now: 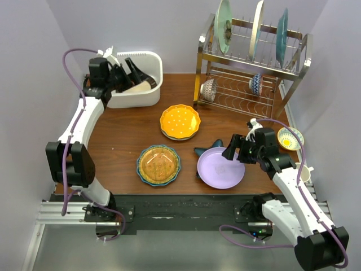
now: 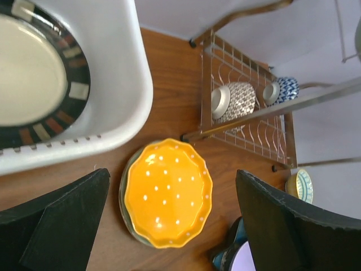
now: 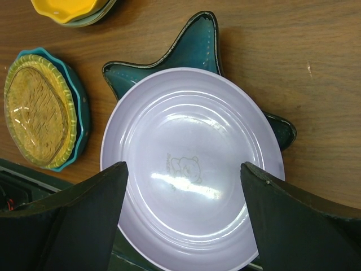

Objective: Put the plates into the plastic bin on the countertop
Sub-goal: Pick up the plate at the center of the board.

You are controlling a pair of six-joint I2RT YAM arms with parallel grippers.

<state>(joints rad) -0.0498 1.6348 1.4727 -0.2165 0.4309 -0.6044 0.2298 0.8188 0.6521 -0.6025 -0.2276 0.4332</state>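
The countertop (image 1: 127, 132) carries everything. The wire dish rack (image 1: 254, 62) closes off the far right corner, and the plastic bin (image 1: 135, 100) sits at the far left. A black-rimmed cream plate (image 2: 28, 79) lies flat inside the bin. The left gripper (image 2: 172, 175) hangs just over the bin's edge, fingers spread wide and holding nothing. Four plates are in the open: the orange scalloped plate (image 2: 168, 192) at centre, stacked on what looks like a greenish plate, though little of that shows. The amber plate (image 1: 158, 165) is near the front. The lavender plate (image 1: 221, 167) rests half across the blue star plate (image 3: 192, 48). The right gripper (image 3: 184, 166) hovers above the lavender plate, jaws parted and empty, so picking up this plate is likely a step still to come. A good grasp would pinch the near rim, where the plate reaches toward the counter's black front edge and a lower finger may slip underneath. It should then lift straight up so the star plate is not dragged. The route to the bin is best flown over the low plates. Bare wood runs between them and the bin, and the rack's corner post stands well to the right of that path.
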